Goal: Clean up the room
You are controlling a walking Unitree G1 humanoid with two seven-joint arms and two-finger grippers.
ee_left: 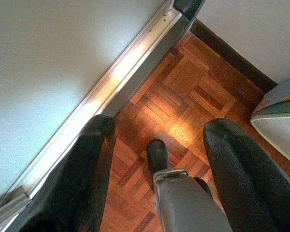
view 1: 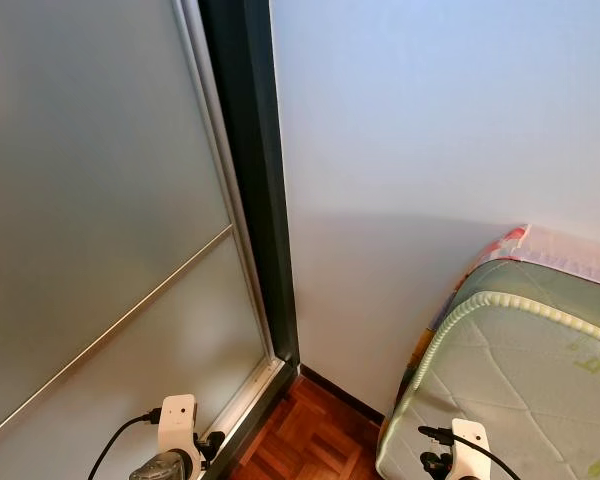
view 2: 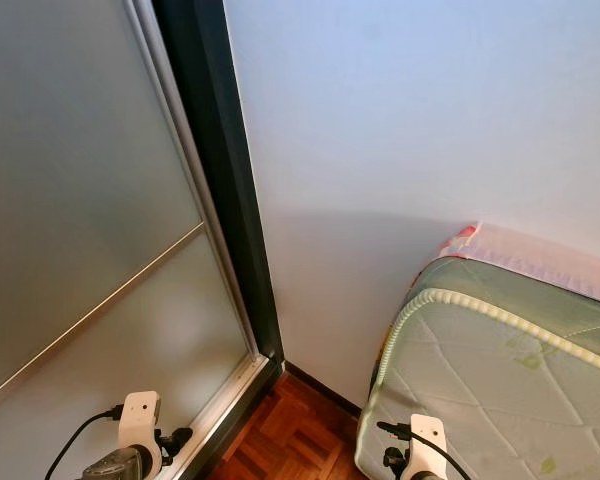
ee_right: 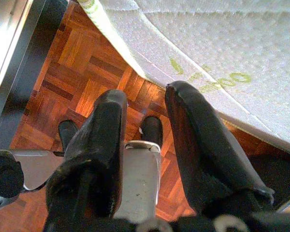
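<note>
No loose clutter in reach. Mattress (view 1: 525, 370): bulky, soft, heavy; not a pinch target, corner edge only. Left gripper (ee_left: 157, 140) fingers released, empty. Right gripper (ee_right: 145, 113) fingers parted, empty.

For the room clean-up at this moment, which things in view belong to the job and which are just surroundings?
Job-related:
- left gripper, fingers apart, holding nothing, over the floor
- right gripper, fingers apart, holding nothing, beside the mattress
- no loose clutter to pick up can be seen

Surroundings:
- frosted-glass sliding door with dark frame
- pale blue wall
- green-trimmed quilted mattress
- reddish wooden parquet floor
</note>
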